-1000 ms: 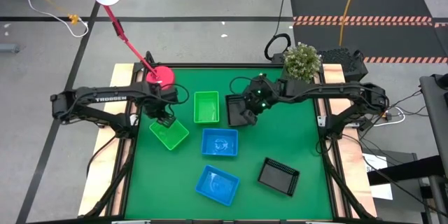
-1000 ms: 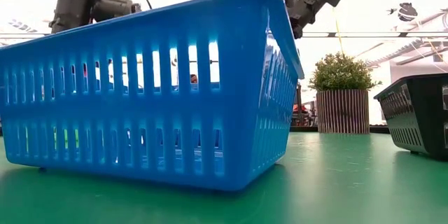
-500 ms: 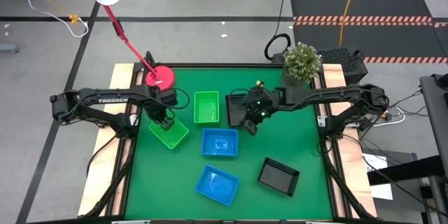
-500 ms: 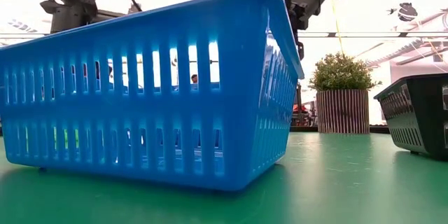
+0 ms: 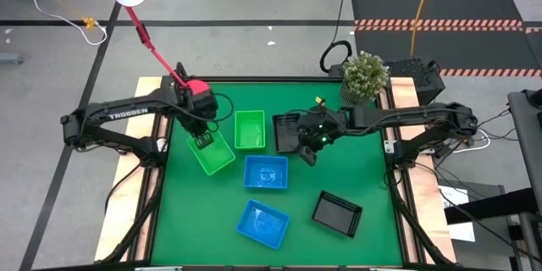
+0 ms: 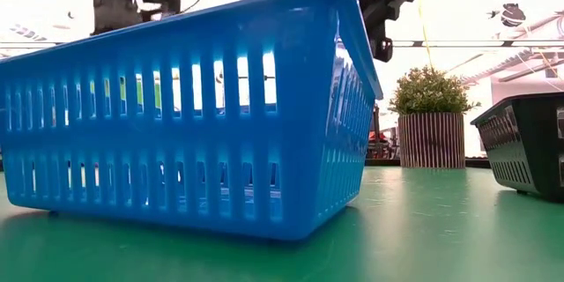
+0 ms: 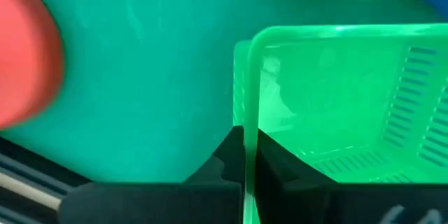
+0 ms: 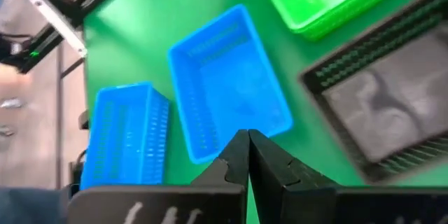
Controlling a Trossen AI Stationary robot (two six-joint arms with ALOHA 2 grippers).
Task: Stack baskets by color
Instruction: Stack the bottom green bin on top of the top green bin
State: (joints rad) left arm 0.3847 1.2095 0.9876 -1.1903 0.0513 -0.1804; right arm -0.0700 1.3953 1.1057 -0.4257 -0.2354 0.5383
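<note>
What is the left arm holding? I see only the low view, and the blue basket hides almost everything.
Observer: The left gripper has its jaws shut on the rim of a green basket.
Operator: And the right arm?
Observer: The right gripper has its jaws shut on nothing, beside a black basket.
Operator: Where is the other green basket?
Observer: The second green basket stands between those two baskets.
</note>
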